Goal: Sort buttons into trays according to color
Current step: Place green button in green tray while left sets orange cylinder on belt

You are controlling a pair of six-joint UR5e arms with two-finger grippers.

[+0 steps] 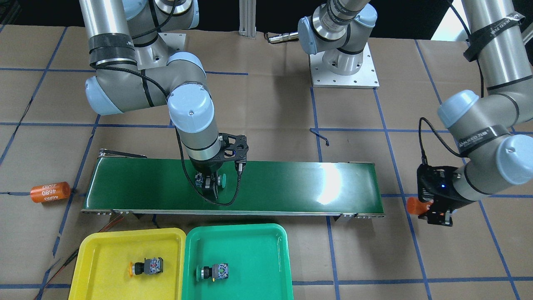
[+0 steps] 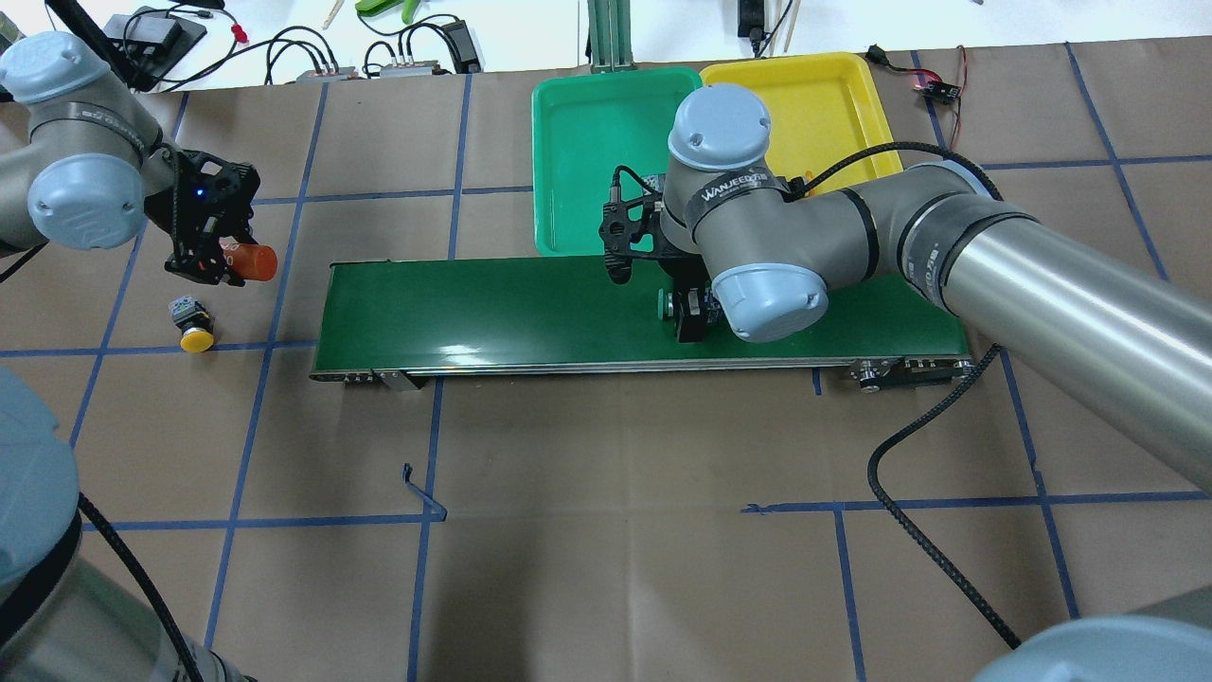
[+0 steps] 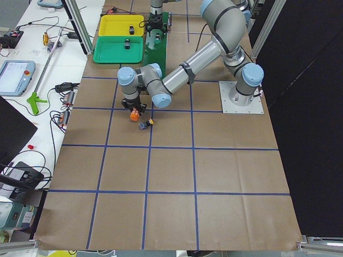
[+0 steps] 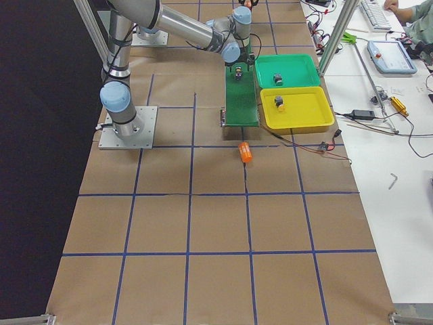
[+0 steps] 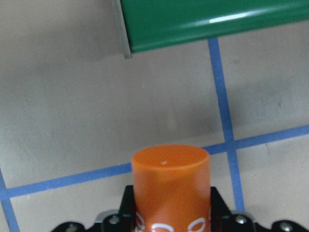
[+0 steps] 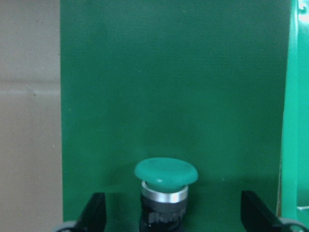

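Note:
A green button lies on its side on the conveyor belt. My right gripper is low over it, open, with one finger on each side and not touching. A yellow button lies on the paper by my left gripper, which is shut on an orange cylinder and holds it off the belt's end. The yellow tray holds a yellow button. The green tray holds a green button.
A second orange cylinder marked 4680 lies on the paper beyond the belt's other end. The two trays stand side by side along the belt's far side from the robot. A black cable trails over the table from the right arm.

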